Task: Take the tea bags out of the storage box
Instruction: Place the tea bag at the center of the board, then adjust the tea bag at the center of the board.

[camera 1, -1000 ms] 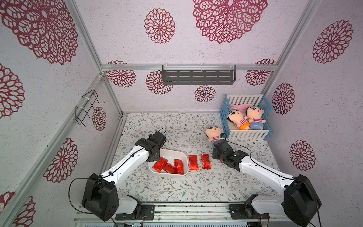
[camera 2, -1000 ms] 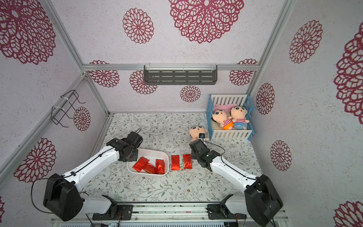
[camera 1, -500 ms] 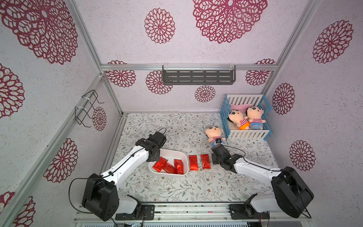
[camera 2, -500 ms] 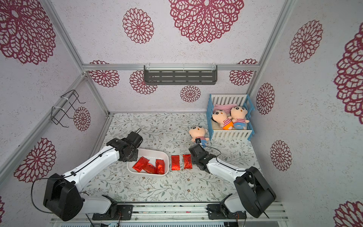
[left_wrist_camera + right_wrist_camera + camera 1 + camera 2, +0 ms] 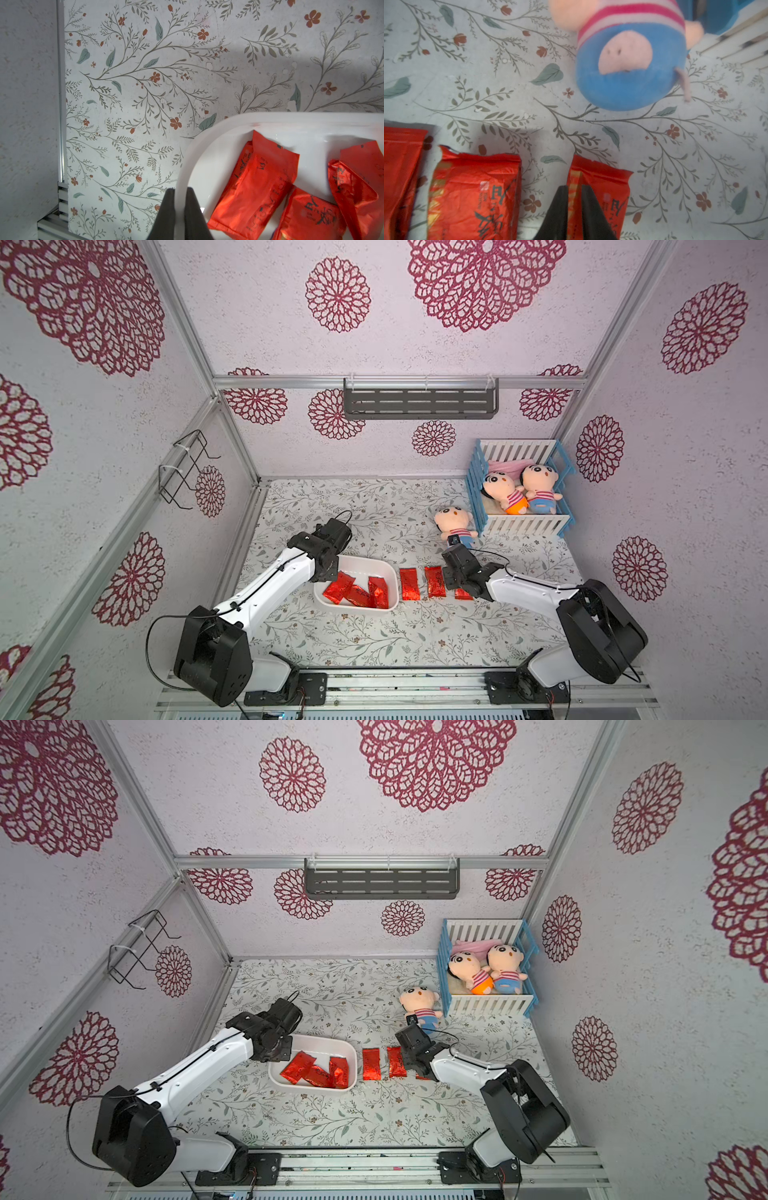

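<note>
By my reckoning the job is half done. Three tea bags (image 5: 356,591) lie in the box (image 5: 370,567), loosely heaped and partly overlapping. Three more are out on the counter (image 5: 374,639), in a row just right of the box. Two free bags (image 5: 409,583) lie side by side, and a third bag (image 5: 610,187) is farthest right, mostly hidden under the right arm in both top views.

The left claw (image 5: 180,190) is clenched on the box's left rim, one finger inside the wall and one outside, which I take to be steadying it. The right claw (image 5: 574,187) sits low over the third bag, its fingers a little apart with the bag's gold stripe showing between them. Whether it pinches the foil or has let go, I cannot tell.

What is left is to free that bag if it is held, then fetch the three from the box.

The bags are flat rectangular sachets of crinkled, shiny red foil with dark characters, probably thin and slippery. The box is shallow, glossy white plastic with rounded corners, a thin rim and no lid. The counter is a matt floral sheet, slightly scuffed. A soft plush doll (image 5: 453,522) lies beyond the row, beside a slatted blue-and-white crib (image 5: 523,526).
</note>
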{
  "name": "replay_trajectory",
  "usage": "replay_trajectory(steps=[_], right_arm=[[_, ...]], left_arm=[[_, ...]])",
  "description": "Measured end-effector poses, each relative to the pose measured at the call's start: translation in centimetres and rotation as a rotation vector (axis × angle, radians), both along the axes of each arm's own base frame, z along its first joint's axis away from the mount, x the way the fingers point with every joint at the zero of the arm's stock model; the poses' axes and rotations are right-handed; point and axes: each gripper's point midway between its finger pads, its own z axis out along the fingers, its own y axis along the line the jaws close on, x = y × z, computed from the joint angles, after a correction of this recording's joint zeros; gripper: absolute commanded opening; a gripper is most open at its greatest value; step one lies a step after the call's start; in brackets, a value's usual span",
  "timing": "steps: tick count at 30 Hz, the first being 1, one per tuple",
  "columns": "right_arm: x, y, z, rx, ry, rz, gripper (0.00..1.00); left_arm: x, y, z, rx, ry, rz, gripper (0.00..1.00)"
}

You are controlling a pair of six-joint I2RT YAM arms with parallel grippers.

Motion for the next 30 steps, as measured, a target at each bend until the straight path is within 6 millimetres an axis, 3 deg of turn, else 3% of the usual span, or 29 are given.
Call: replay_trajectory(steps=[4,9,14,19,30], right_arm=[[-0.2,0.5,-0.1,0.026,0.013,0.016,0.27],[-0.2,0.6,1.1,0.076,-0.002,0.0,0.46],[0.2,-1.7,2.7,0.196,-0.036,-0.098,0.6],[-0.8,-3.6,1.1,0.251,0.028,-0.174,0.79],[-2.3,-2.5,-2.0,0.285,0.162,-0.165,0.78]], left_arm=[[0.0,0.0,0.0,0.001,0.0,0.0,0.0],[0.0,0.0,0.0,0.001,0.0,0.0,0.0],[0.0,0.0,0.0,0.002,0.0,0.0,0.0],[0.0,0.0,0.0,0.002,0.001,0.001,0.0],[0.0,0.0,0.0,0.002,0.0,0.001,0.0]])
